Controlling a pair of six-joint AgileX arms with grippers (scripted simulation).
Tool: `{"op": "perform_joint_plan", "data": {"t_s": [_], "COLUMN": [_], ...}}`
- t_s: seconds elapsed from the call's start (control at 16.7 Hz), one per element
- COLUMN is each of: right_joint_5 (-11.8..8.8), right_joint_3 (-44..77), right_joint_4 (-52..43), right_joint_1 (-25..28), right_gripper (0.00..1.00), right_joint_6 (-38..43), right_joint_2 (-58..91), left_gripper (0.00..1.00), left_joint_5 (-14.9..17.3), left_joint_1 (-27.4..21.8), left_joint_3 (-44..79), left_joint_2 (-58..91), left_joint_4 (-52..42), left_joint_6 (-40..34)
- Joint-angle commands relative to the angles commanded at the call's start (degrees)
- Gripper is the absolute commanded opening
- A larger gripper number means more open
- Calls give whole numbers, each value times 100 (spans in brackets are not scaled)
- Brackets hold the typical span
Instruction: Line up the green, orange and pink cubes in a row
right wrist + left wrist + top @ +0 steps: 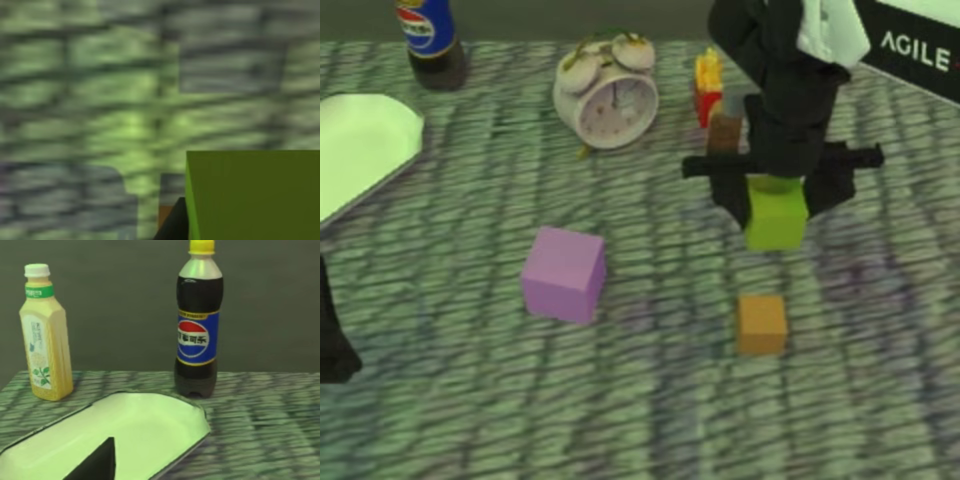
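Right gripper (775,190) is clamping the lime-green matte cube (776,215) from above, carrying it toward a row with the orange-brown cube (761,323) just below and the pink-lilac cube (563,273) further left on the desk (650,400).

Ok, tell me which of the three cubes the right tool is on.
The green cube: it sits between the fingers of the right tool. The pink cube and the orange cube lie on the table, apart from it.

A table (650,420) covered in a mottled green-and-grey woven pattern fills the scene, with what seems a plain dark wall (115,305) behind.
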Motion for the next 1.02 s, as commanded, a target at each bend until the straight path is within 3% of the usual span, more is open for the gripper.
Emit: {"op": "perform_joint_plan", "data": {"t_s": [0.18,0.36,0.78,1.02], "right_joint_5": [20,43,33,43], "right_joint_3": [-317,-520,-622,-1205], "right_joint_4": [54,119,224,1024], "right_joint_1": [801,1286,1322,1343], "right_gripper": [0,0,0,0], "right_joint_6": [1068,1605,1673,1674], "right_joint_2": [-263,-469,-458,-298], "left_gripper": [100,100,100,100], "left_joint_5": [0,0,0,0], "left_joint_1": [0,0,0,0], "left_joint_3": [0,0,0,0], "left_joint_2": [0,0,0,0], "left_joint_4": [0,0,0,0], "left_joint_6": [0,0,0,0]}}
